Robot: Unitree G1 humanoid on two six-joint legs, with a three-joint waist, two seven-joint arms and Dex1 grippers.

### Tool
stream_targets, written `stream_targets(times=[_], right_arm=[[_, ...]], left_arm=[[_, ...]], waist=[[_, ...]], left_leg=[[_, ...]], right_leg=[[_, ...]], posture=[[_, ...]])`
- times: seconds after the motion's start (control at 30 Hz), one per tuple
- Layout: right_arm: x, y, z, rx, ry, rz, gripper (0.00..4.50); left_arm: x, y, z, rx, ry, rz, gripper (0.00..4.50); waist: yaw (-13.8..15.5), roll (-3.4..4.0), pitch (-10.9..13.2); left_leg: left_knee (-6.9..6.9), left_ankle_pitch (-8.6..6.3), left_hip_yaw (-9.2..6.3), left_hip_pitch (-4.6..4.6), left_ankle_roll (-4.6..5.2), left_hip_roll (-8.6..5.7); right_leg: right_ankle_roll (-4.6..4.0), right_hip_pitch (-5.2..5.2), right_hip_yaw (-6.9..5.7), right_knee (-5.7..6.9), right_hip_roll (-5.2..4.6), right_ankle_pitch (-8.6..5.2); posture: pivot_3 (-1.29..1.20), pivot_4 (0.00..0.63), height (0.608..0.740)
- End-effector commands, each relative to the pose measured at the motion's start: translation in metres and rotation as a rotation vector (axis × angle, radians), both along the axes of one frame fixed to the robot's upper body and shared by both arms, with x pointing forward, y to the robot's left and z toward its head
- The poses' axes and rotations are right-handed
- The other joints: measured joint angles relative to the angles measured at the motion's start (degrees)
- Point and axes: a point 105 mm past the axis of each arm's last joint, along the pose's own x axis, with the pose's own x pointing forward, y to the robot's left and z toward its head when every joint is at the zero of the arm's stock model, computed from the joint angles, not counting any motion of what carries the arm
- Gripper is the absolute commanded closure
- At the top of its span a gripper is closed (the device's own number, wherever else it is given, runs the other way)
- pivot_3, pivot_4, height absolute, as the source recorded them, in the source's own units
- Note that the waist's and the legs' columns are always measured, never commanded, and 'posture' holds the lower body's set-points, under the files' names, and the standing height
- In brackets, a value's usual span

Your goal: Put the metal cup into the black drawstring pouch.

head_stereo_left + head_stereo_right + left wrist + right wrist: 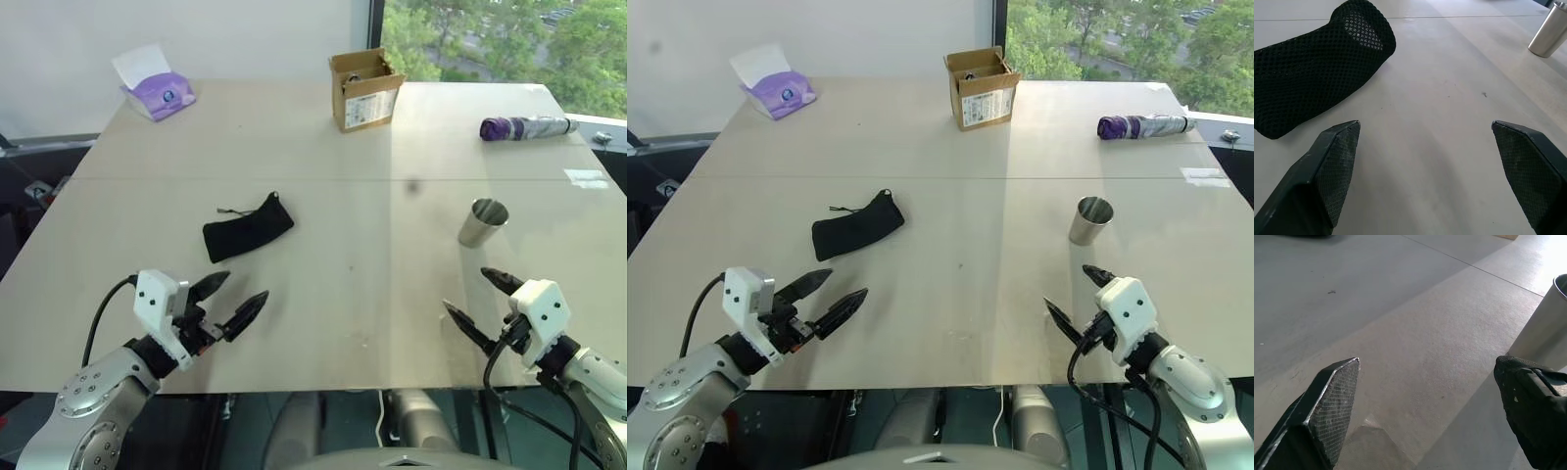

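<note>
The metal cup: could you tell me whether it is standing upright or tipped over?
Upright. The metal cup stands on its narrower base on the table, open rim facing up.

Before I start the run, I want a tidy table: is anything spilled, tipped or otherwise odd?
Nothing stands out. The metal cup stands upright, the black drawstring pouch lies flat and apart from it, the cardboard box sits upright with its flaps open, and the folded umbrella lies near the far edge. No spill shows.
</note>
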Motion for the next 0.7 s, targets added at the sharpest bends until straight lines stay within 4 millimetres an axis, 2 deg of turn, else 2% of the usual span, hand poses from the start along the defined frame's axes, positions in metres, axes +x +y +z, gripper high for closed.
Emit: stream_targets(times=[0.03,0.13,0.23,0.37,0.53,0.7], right_arm=[[0.0,0.006,0.009,0.001,-0.06,0.028,0.0],[0.001,0.013,0.014,0.002,-0.083,0.087,0.0],[0.003,0.017,0.019,0.01,-0.096,0.118,0.0],[0.004,0.021,0.024,0.009,-0.103,0.152,0.0],[0.008,0.025,0.029,0.012,-0.118,0.162,0.0],[0.01,0.029,0.035,0.022,-0.141,0.166,0.0]], left_arm=[[0.01,-0.003,0.02,0.004,-0.073,0.025,0.02],[0.033,-0.01,0.036,-0.023,-0.086,0.135,0.02],[0.047,-0.009,0.044,-0.023,-0.057,0.24,0.02],[0.064,-0.008,0.049,0.134,0.004,0.314,0.02],[0.083,-0.011,0.055,0.345,-0.015,0.262,0.02],[0.091,-0.01,0.059,0.382,-0.024,0.248,0.02]], waist=[[0.0,0.0,0.0],[0.5,0.01,0.0],[0.2,-0.04,0.0],[-0.1,-0.04,0.0],[-0.1,-0.04,0.0],[-0.1,0.0,0.0]], left_leg=[[0.0,0.0,0.0,0.0,0.0,0.0],[0.07,0.0,-0.09,-0.02,0.0,-0.01],[0.16,0.01,-0.11,0.03,0.0,-0.01],[0.08,0.0,-0.15,0.08,0.0,-0.03],[-0.1,0.0,-0.16,0.11,-0.01,-0.04],[-0.16,0.0,-0.09,0.11,-0.01,-0.04]], right_leg=[[0.0,0.0,0.0,0.0,0.0,0.0],[0.01,0.04,-0.1,0.03,0.0,0.0],[0.03,0.14,-0.11,0.04,0.01,0.01],[0.09,0.18,-0.13,0.03,0.04,0.21],[0.05,0.16,-0.12,0.0,0.08,0.22],[0.03,0.11,-0.07,-0.06,0.06,0.23]], posture=[[0.0,0.15,0.74],[0.0,0.15,0.74],[0.0,0.15,0.74],[0.0,0.15,0.74],[0.0,0.15,0.74],[0.0,0.15,0.74]])
